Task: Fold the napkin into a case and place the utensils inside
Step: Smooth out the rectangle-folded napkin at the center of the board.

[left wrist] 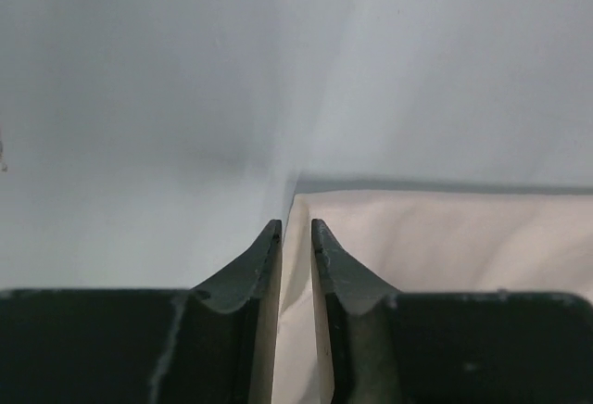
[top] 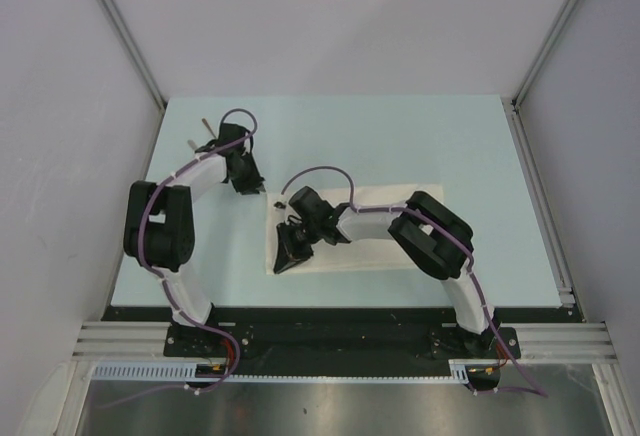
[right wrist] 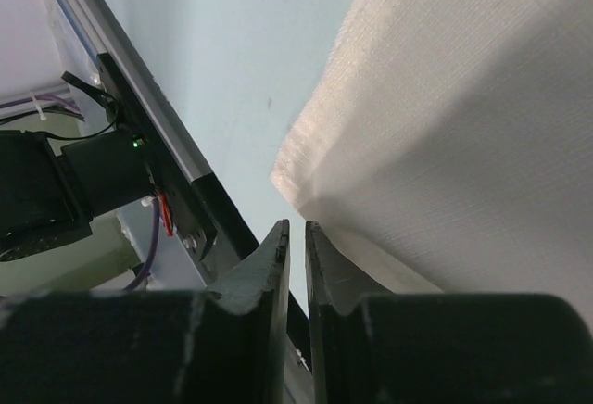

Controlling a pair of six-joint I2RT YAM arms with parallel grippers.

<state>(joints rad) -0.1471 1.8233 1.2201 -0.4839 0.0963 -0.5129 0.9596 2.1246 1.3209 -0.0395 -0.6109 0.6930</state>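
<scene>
Napkin [top: 360,256] lies flat on the pale blue table [top: 400,136]. It sits near the middle, a bit toward 6 o'clock. It is cream white. From above it looks longer from 9 o'clock to 3 o'clock than from 12 to 6.

The left gripper [top: 249,186] is at the napkin's 10 o'clock corner. In the left wrist view the left gripper [left wrist: 295,228] has its two dark fingers almost together, with only a thin gap between them. Cream cloth shows in that gap, and the napkin [left wrist: 445,246] spreads out toward 3 o'clock. I cannot tell if the fingers pinch the cloth or just sit over it.

The right arm bends across the napkin, and the right gripper [top: 287,256] is at the napkin's 7 o'clock corner. In the right wrist view the right gripper [right wrist: 296,228] is nearly closed too, with a thin slit between its fingers. The napkin [right wrist: 445,145] fills the side toward 2 o'clock, and its corner is just past the fingertips. I cannot tell if this gripper has hold of the cloth.

Near the table's 10 o'clock corner, past the left gripper, lie some thin little things [top: 205,124]. They are too small to tell what they are.

A metal rail [top: 340,338] runs along the table's 6 o'clock edge, where both arms are bolted down.
</scene>
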